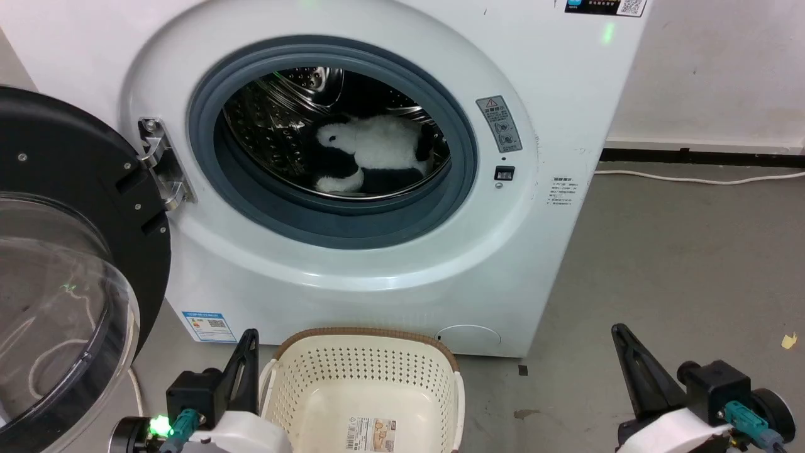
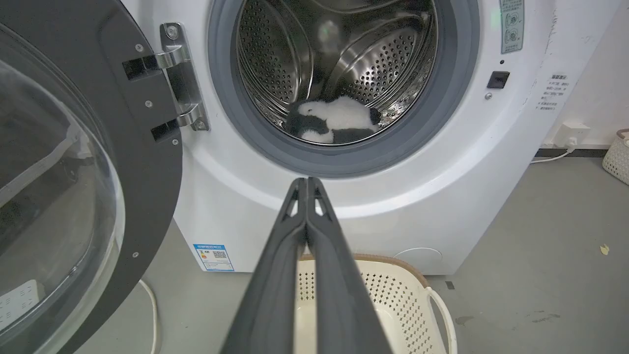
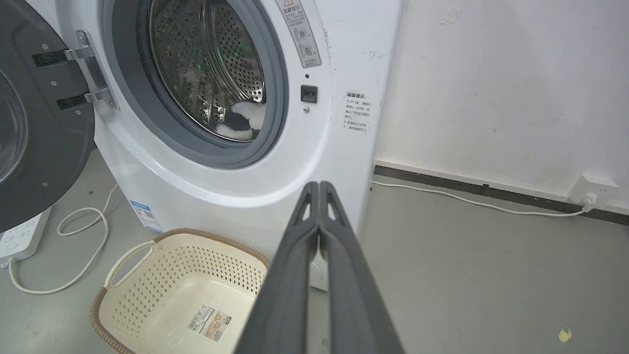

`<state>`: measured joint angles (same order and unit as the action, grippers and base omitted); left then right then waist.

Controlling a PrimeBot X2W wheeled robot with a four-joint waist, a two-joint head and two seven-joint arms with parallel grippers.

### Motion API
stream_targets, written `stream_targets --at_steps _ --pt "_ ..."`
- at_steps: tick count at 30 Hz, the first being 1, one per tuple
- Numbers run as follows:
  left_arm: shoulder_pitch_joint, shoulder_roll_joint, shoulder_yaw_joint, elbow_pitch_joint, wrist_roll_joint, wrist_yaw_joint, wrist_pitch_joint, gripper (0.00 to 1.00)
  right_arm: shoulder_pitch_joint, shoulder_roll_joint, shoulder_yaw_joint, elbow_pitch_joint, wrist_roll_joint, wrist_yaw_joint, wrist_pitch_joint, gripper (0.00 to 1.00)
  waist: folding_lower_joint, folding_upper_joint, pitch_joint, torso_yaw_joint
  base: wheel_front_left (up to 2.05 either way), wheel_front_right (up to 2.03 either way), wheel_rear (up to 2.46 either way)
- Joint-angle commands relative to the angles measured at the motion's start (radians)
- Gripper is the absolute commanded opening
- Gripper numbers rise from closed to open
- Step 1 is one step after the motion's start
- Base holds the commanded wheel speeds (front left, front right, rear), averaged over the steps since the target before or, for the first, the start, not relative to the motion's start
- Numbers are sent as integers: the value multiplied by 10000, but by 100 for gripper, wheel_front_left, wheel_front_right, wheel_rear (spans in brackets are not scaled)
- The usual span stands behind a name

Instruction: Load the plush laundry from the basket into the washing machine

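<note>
The plush laundry (image 1: 371, 154), a white and black panda toy, lies inside the steel drum of the washing machine (image 1: 390, 277); it also shows in the drum as the plush laundry (image 2: 334, 120) and plush laundry (image 3: 243, 123). The cream basket (image 1: 361, 377) stands on the floor in front of the washer with nothing but a label on its floor; the wrist views show the basket (image 2: 393, 290) and basket (image 3: 167, 290). My left gripper (image 1: 251, 336) is shut beside the basket's left rim. My right gripper (image 1: 619, 330) is shut, off to the basket's right. Both hold nothing.
The washer's black-framed bubble door (image 1: 69, 264) swings wide open at the left. A white cable (image 3: 73, 246) and power strip (image 3: 22, 238) lie on the floor left of the washer. Another cable (image 1: 698, 179) runs along the wall at right. Grey floor (image 1: 660, 270) lies open to the right.
</note>
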<state>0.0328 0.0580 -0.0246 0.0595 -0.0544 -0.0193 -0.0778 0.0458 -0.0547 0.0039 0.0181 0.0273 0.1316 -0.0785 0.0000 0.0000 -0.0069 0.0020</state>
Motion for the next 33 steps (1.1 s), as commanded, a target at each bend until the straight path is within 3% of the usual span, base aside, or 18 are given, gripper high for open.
stream_targets --at_steps 1,33 --pt "-186 -5 33 -99 76 71 76 0 -210 33 -21 -76 -53 -7 80 0 0 0 2 0 0 0 0" --pt "-319 -73 232 -562 512 185 730 0 -441 44 -38 -174 -258 -9 738 0 0 0 64 -19 0 0 0"
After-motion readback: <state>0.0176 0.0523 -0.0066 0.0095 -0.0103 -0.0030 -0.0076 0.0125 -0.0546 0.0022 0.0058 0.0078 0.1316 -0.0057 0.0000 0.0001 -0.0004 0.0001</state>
